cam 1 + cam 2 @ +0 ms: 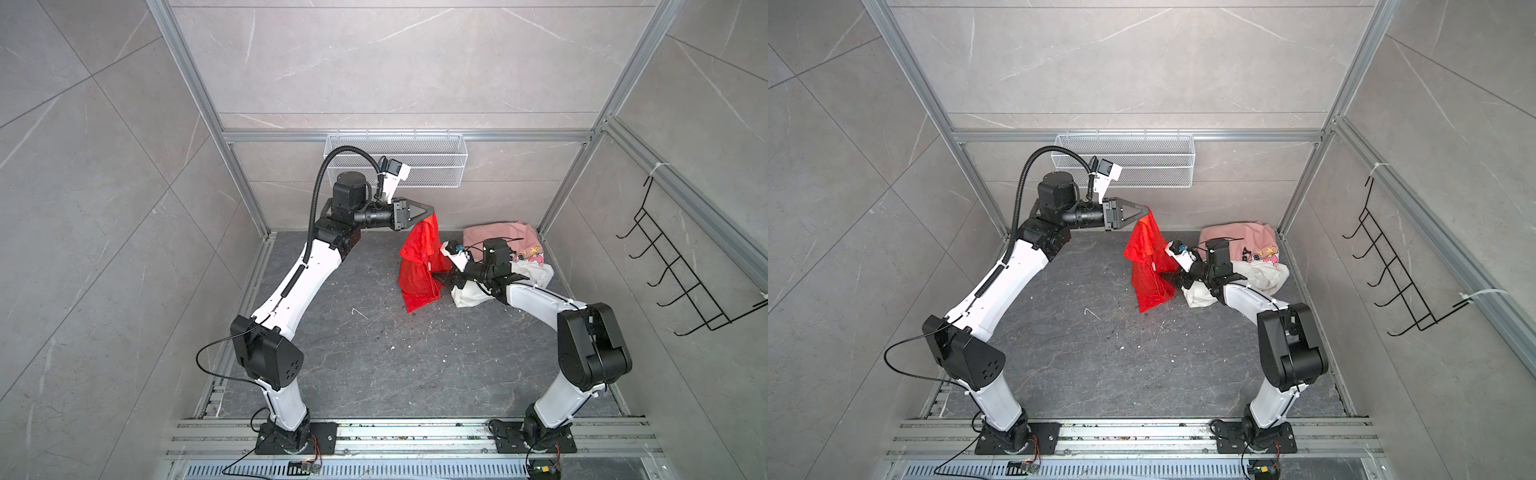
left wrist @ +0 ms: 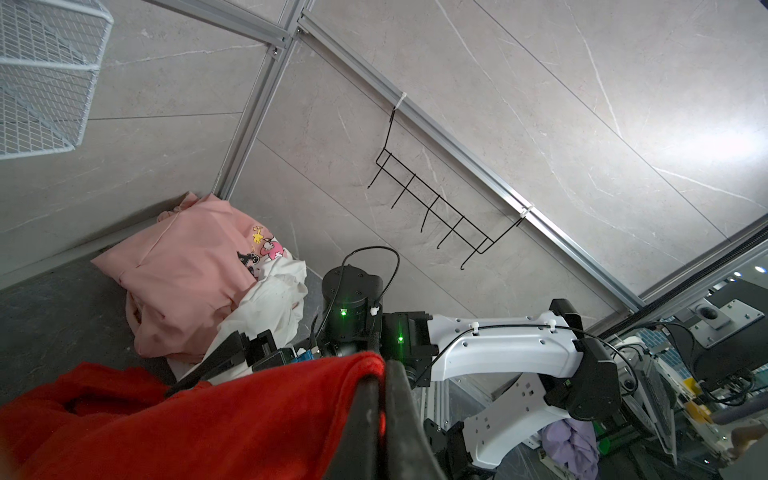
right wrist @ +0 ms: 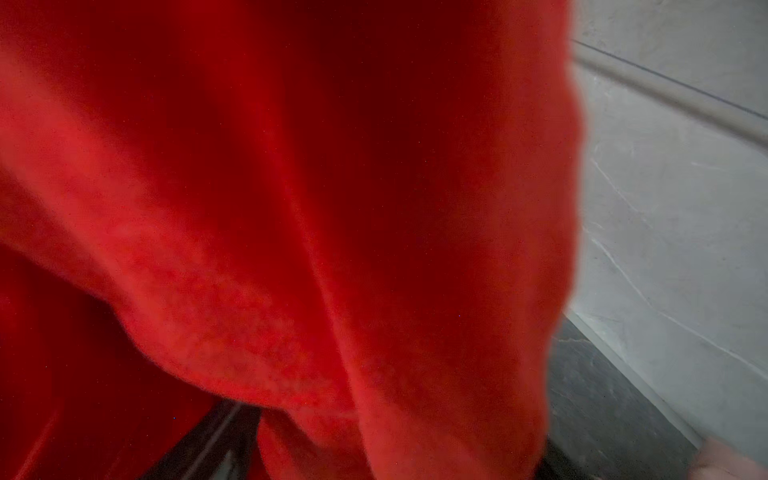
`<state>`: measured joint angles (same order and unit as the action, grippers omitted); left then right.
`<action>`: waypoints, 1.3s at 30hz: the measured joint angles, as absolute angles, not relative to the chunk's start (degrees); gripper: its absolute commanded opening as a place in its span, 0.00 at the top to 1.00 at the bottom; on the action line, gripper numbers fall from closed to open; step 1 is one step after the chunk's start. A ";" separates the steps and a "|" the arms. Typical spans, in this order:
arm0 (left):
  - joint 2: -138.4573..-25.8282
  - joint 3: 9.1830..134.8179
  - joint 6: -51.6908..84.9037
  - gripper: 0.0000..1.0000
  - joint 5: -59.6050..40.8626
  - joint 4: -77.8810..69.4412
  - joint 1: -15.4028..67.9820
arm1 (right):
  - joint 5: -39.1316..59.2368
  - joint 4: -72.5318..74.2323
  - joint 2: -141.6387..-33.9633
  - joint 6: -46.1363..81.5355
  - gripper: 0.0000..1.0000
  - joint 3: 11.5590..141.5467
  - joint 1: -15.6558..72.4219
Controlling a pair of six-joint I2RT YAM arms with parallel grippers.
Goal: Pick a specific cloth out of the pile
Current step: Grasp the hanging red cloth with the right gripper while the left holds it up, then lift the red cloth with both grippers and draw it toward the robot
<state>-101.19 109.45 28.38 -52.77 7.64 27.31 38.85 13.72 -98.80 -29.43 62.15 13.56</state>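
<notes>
Left fingers (image 1: 420,204) are pinched shut on a top corner of the cloth (image 1: 419,266), which hangs mid-frame in both top views, just left of the pile (image 1: 498,235). Right fingers (image 1: 441,278) sit low against its edge, still open and not gripping yet. I'd lift slowly up and left so the pile doesn't drag along.

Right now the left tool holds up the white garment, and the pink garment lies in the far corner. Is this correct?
No: the left tool holds up the red cloth, not the white garment, as both top views show. The pink garment does lie in the far corner.
</notes>
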 measured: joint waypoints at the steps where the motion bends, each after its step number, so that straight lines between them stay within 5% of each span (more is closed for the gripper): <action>1: -101.06 109.21 28.27 1.00 -52.75 7.60 27.27 | 39.03 13.85 -98.80 -29.21 0.32 62.15 13.61; 7: -100.29 107.31 28.23 1.00 -52.58 7.27 26.72 | 40.32 14.87 -98.80 -27.07 0.60 62.15 13.61; 14: -98.04 103.92 28.23 1.00 -51.42 6.74 25.85 | 40.73 15.18 -97.69 -24.82 0.77 62.08 13.78; 39: -86.80 98.28 30.00 1.00 -41.45 3.79 20.84 | 33.93 8.84 -83.74 -20.32 0.96 66.11 21.28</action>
